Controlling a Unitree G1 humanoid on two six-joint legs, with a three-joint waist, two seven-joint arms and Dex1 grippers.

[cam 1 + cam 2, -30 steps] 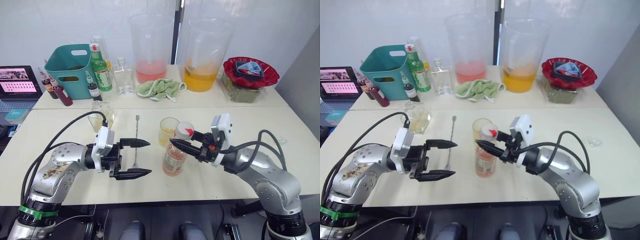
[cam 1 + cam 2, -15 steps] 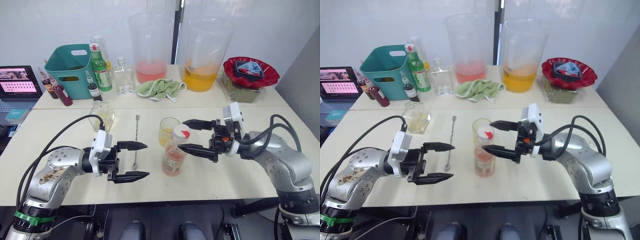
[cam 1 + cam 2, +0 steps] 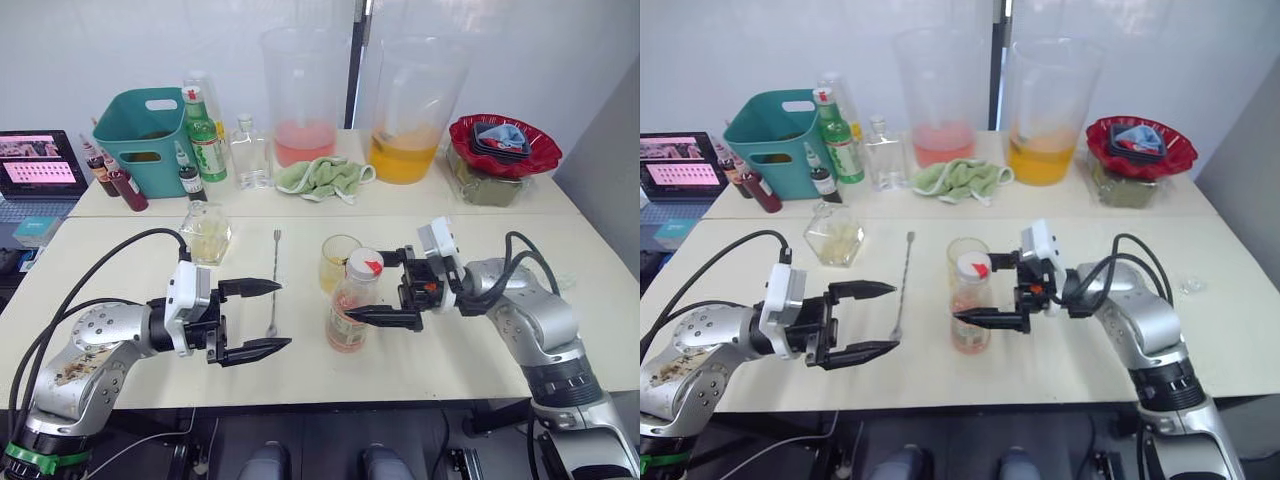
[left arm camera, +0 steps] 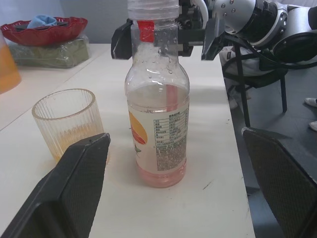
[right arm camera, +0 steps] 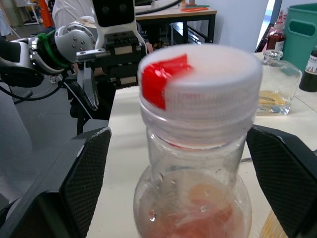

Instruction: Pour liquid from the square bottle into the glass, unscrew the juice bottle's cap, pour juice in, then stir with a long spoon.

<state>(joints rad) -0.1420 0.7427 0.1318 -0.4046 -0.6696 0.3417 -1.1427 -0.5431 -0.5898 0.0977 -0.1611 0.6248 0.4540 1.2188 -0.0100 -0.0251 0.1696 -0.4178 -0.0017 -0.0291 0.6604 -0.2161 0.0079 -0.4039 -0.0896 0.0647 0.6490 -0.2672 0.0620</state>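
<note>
The juice bottle (image 3: 349, 312) stands upright at the table's middle, its white cap (image 3: 364, 263) with a red spot still on. My right gripper (image 3: 367, 285) is open, with one finger on each side of the bottle's neck and a gap to the cap (image 5: 198, 79) on both sides. The glass (image 3: 337, 262) holds a little yellow liquid and stands just behind the bottle. My left gripper (image 3: 283, 314) hangs open to the bottle's left, holding nothing. The long spoon (image 3: 273, 285) lies flat between them. The square bottle (image 3: 205, 232) stands further back on the left.
On the back table are a teal basket (image 3: 145, 125), a green bottle (image 3: 205, 135), a clear flat bottle (image 3: 248, 155), two big beakers (image 3: 300, 100) (image 3: 410, 105), a green cloth (image 3: 325, 177) and a red bowl (image 3: 503, 140). A laptop (image 3: 40, 165) sits at the far left.
My right gripper has opened and its fingers now straddle the juice bottle's neck. My left gripper has drawn back a little to the left, still open.
</note>
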